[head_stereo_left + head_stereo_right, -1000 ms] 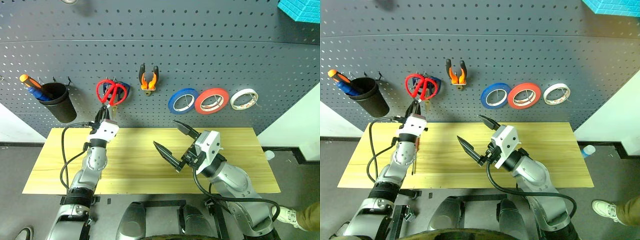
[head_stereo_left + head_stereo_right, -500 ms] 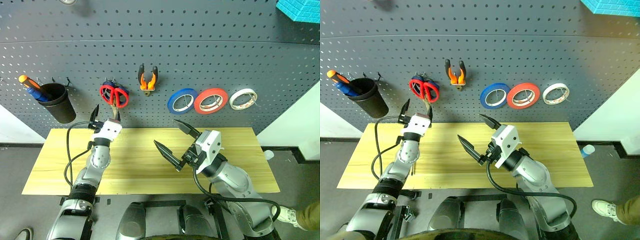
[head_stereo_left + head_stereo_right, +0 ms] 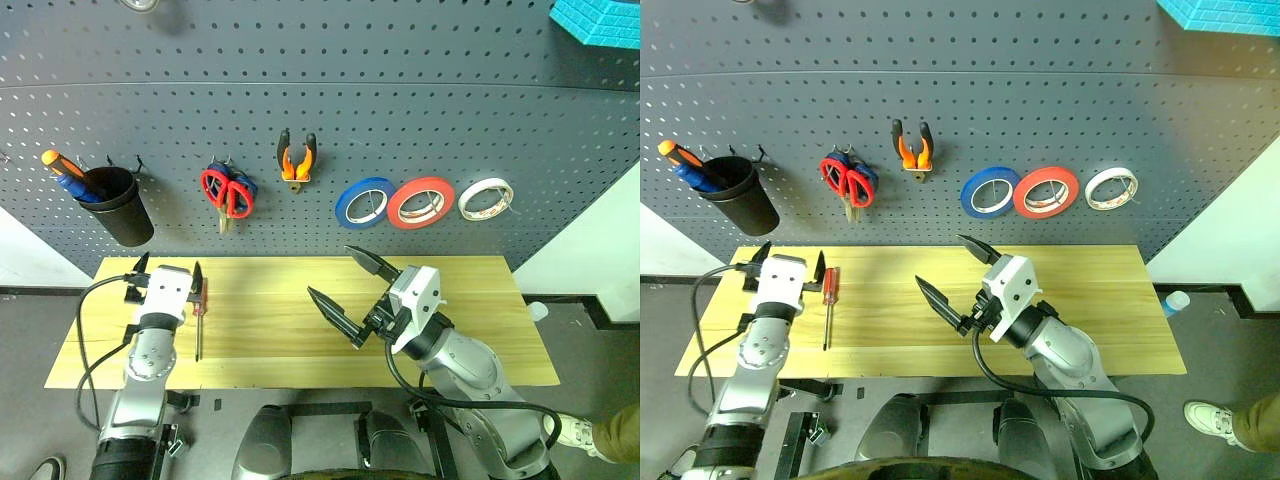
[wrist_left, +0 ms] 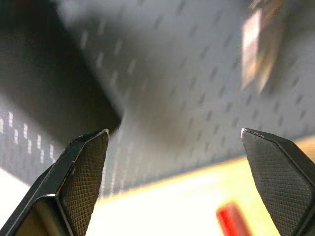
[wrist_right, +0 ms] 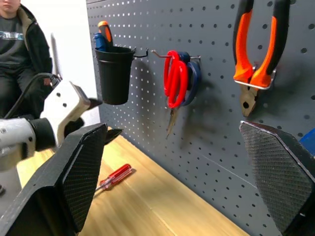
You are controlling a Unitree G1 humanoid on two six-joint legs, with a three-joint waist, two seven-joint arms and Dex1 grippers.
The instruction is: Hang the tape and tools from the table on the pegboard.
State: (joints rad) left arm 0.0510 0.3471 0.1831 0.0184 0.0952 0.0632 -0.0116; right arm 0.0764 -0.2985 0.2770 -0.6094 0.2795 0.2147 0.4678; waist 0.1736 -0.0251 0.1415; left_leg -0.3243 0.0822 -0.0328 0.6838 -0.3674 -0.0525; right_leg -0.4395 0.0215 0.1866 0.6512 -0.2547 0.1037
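From the head, the dark gray pegboard [image 3: 400, 110] stands behind the yellow wooden bench [image 3: 270, 330]. The red tape [image 3: 421, 202] hangs on the board between a blue tape [image 3: 365, 202] and a white tape [image 3: 487, 198]. The pliers [image 3: 296, 157] with orange and black handles hang on a hook to the left of the tapes. The red scissors [image 3: 228, 193] hang further left, in front of blue scissors [image 3: 246, 186]. A black cup [image 3: 118, 205] hangs near the board's left end with an orange screwdriver [image 3: 60, 165] and a blue screwdriver [image 3: 74, 186] in it. The small red screwdriver [image 3: 199, 312] lies on the bench near its left end, pointing from the back edge to the front edge. The left tool [image 3: 165, 270] is just beside it, near the back left corner, with its fingers wide apart and nothing in them. The right tool [image 3: 345, 292] is over the middle of the bench, also wide apart and holding nothing.

In the left wrist view, the left tool's two fingers [image 4: 81, 172] stand wide apart. Between them are the blurry board, the yellow bench and a bit of red handle [image 4: 230, 220].

In the right wrist view, the right tool's fingers [image 5: 81, 172] stand wide apart. Past them the pliers, red scissors and black cup hang on the board. The red screwdriver lies on the bench near the left tool. A person [image 5: 19, 54] in dark clothes sits at the far side.
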